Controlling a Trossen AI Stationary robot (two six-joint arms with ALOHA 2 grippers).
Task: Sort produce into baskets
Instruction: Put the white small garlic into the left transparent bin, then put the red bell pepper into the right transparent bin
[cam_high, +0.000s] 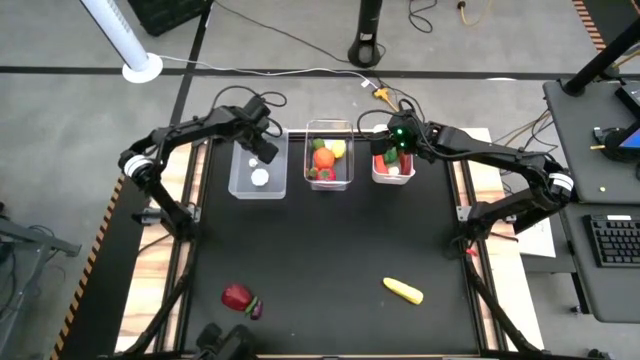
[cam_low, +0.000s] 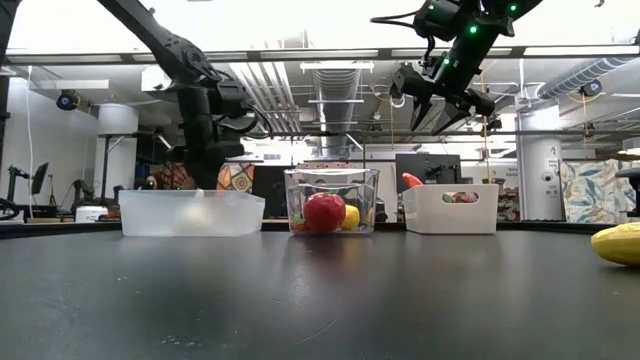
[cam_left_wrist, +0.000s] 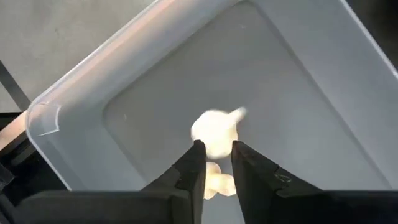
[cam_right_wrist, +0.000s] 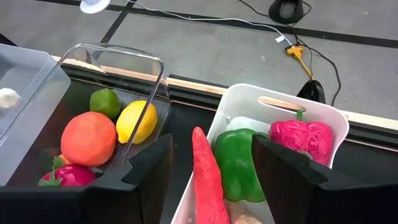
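With the left gripper (cam_left_wrist: 216, 163) poised over the translucent bin (cam_high: 240, 186), its jaws parted just slightly around a white garlic piece (cam_left_wrist: 214, 129), the piece could have been dragged out on retreat if snagged.

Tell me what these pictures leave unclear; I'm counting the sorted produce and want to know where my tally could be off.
- White bin, low view: opaque wall hides its contents.
- Frosted bin, low view: cloudy wall blurs what lies inside.
- White piece, left wrist view: smeared, partly behind the left tool, so garlic or mushroom is uncertain.
- Purple piece, high view: too small to identify beside the red fruit.
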